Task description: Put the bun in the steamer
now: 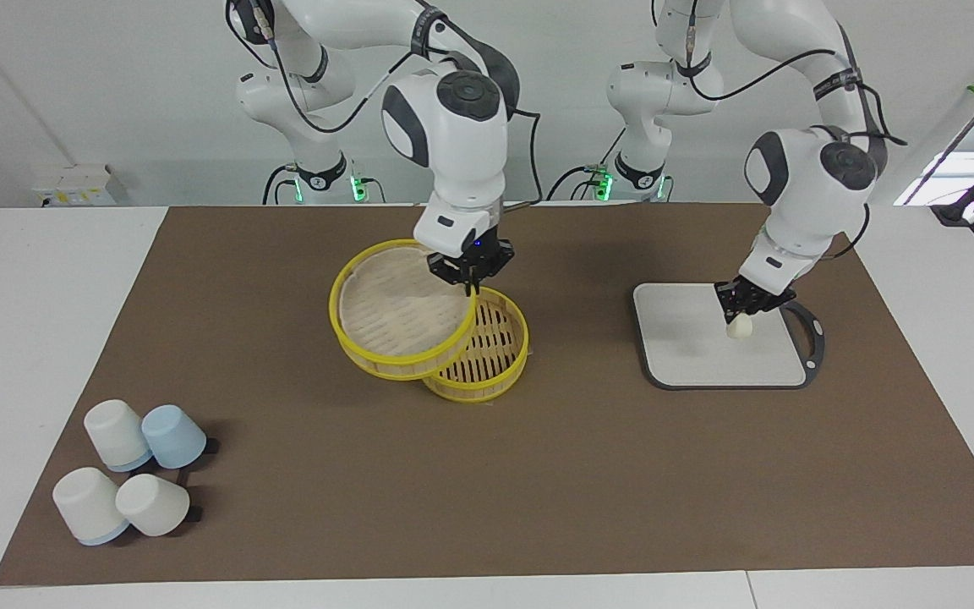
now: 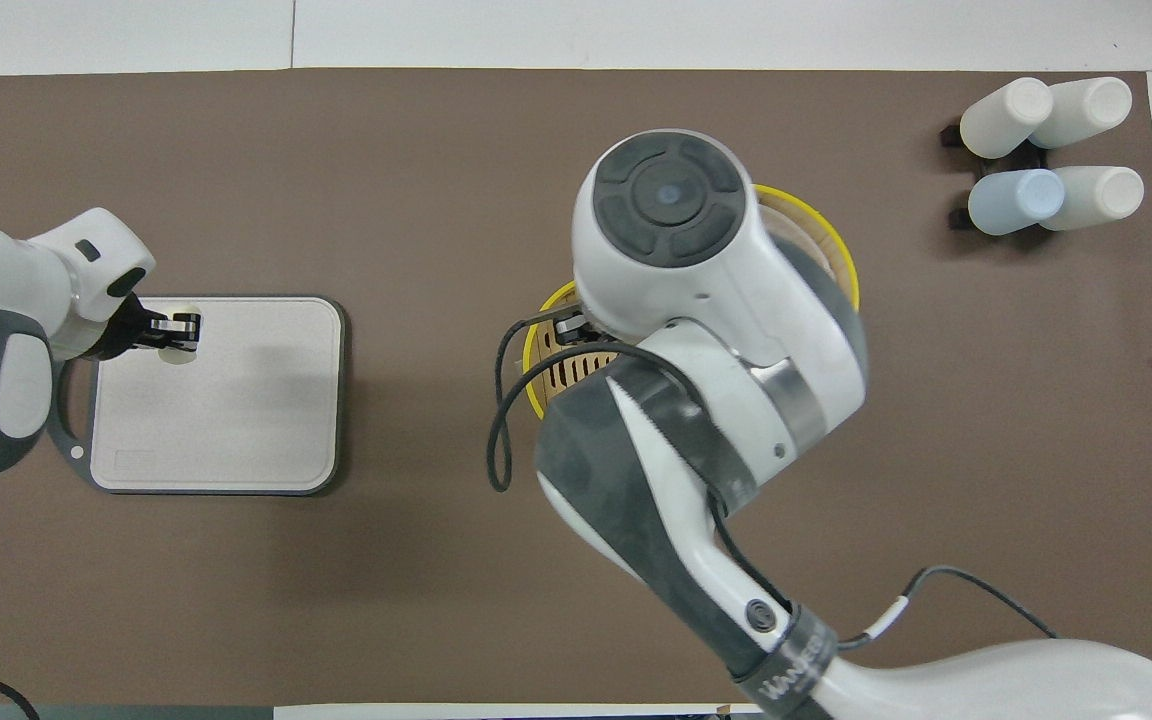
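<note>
The steamer [image 1: 491, 359] stands mid-table, uncovered, its slatted floor showing; part of it shows in the overhead view [image 2: 576, 368]. My right gripper [image 1: 470, 272] is shut on the rim of the steamer's yellow-rimmed lid [image 1: 398, 317] and holds it up, tilted, beside and partly over the steamer toward the right arm's end. The right arm hides most of the lid [image 2: 829, 240] and the right gripper [image 2: 568, 328] in the overhead view. My left gripper [image 1: 745, 306] is shut on the small cream-white bun [image 1: 739, 328] and holds it over the grey board [image 1: 690, 355]. The left gripper [image 2: 174, 330] and the bun [image 2: 181, 348] also show in the overhead view.
The grey board [image 2: 226, 420] lies toward the left arm's end of the brown mat. Several upturned white and pale-blue cups [image 1: 132, 474] stand at the right arm's end, farther from the robots; they also show in the overhead view [image 2: 1046, 150].
</note>
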You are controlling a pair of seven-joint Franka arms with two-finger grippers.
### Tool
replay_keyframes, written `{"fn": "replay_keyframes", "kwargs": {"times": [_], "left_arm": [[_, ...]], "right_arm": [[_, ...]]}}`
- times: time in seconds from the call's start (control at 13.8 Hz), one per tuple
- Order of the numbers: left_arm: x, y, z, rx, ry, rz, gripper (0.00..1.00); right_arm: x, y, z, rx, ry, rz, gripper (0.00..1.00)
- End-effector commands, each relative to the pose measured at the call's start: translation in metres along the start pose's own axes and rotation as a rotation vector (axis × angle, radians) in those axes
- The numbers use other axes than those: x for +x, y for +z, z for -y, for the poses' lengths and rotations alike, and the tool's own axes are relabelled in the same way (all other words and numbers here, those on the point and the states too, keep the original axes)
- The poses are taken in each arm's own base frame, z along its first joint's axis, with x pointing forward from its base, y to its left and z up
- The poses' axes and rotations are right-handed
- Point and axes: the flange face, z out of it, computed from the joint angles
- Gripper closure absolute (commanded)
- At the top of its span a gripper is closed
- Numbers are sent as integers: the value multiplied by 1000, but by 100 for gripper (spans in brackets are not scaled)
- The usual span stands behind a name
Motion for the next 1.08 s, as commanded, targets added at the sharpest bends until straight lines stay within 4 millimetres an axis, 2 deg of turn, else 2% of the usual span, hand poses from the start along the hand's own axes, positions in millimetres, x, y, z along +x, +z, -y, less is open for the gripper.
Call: {"fn": "replay_keyframes", "kwargs": {"times": [0.0, 0.07, 0.14, 0.36, 0.43, 0.58, 0.72, 0.8, 0.94, 1.01], "left_arm": [[13, -79, -27, -64, -54, 9, 81], [15, -96, -37, -78, -79, -2, 81], [18, -103, -61, -81, -97, -10, 81], [16, -100, -154, -102, -131, -63, 81], [13, -92, -188, -105, -129, -65, 81], [6, -81, -239, -116, -129, -85, 81], [0, -45, -293, -102, -121, -63, 82], [-1, -28, -313, -99, -127, -61, 82], [-6, -9, -343, -110, -115, -95, 82], [-5, 0, -346, -115, -118, -106, 82]], "right_arm": [[-11, -25, -63, 8, -57, 47, 100], [-13, -33, -96, 8, -86, 59, 100], [-15, -36, -124, 10, -120, 78, 100], [-26, -38, -199, 25, -170, 124, 100], [-28, -37, -217, 30, -184, 127, 100], [-32, -29, -239, 37, -205, 135, 100], [-36, -23, -250, 43, -213, 146, 100], [-38, -21, -258, 45, -208, 146, 100], [-42, -16, -261, 40, -208, 138, 100], [-45, -8, -259, 40, -208, 145, 100]]}}
